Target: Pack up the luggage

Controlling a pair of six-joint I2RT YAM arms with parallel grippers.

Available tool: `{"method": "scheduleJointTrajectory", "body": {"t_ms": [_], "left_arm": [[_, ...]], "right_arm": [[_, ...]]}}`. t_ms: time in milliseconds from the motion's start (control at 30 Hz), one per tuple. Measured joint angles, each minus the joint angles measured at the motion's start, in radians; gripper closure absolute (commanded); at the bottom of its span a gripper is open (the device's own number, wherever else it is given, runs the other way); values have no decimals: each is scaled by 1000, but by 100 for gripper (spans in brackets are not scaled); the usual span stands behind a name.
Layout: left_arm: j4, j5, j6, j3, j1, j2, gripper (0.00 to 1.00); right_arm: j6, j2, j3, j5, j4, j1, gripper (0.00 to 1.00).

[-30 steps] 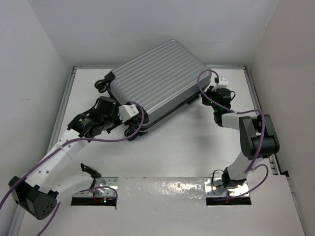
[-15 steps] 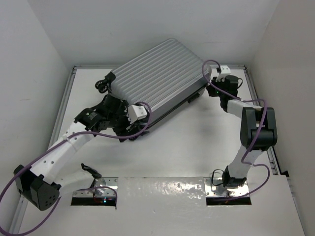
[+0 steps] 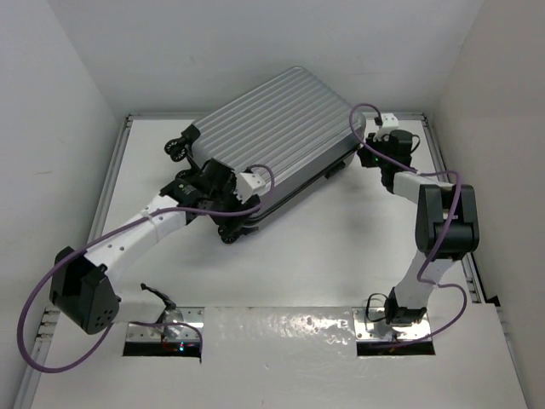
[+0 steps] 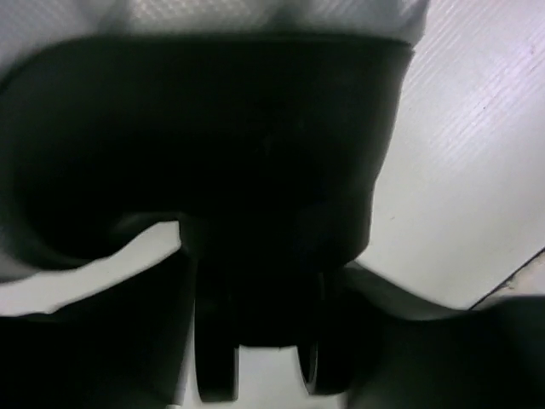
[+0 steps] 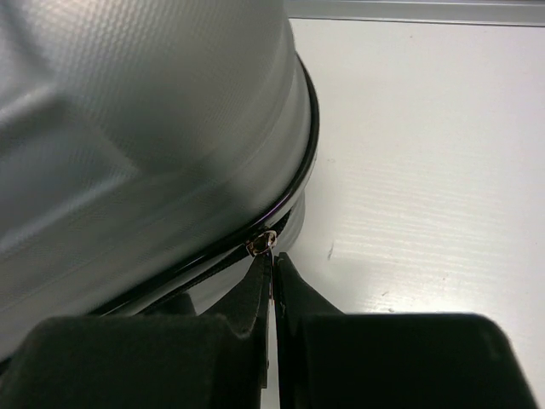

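Observation:
The luggage [image 3: 272,128] is a silver-grey ribbed hard-shell suitcase, lying closed and slanted at the back of the table. My left gripper [image 3: 228,213] is at its near-left corner, open, its fingers standing either side of a black twin caster wheel [image 4: 217,341] that fills the left wrist view. My right gripper [image 3: 364,158] is at the suitcase's right corner. There its fingers [image 5: 294,290] are shut on the thin zipper pull hanging from the gold slider [image 5: 262,244] on the black zip line under the shell [image 5: 128,128].
White walls enclose the table on three sides, close behind the suitcase. A second black wheel [image 3: 179,146] sticks out at the suitcase's far-left corner. Purple cables loop off both arms. Metal base plates [image 3: 162,334] lie at the near edge.
My left gripper has opened and pushed right onto the suitcase's near wheel. My right gripper first moved back to the right corner of the suitcase, then stayed there, shut.

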Motion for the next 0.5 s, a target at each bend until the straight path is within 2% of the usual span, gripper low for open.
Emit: {"method": "scheduleJointTrajectory", "body": {"t_ms": [67, 100, 267, 500], "left_arm": [[22, -5, -9, -10, 0, 13, 95], [28, -5, -7, -14, -1, 14, 100], [40, -17, 12, -34, 11, -12, 100], [61, 3, 137, -68, 111, -85, 100]], "right_arm": [[2, 15, 16, 8, -1, -2, 100], [5, 26, 28, 10, -2, -5, 100], [45, 82, 106, 13, -22, -34, 100], [24, 222, 338, -52, -149, -37, 100]]}}
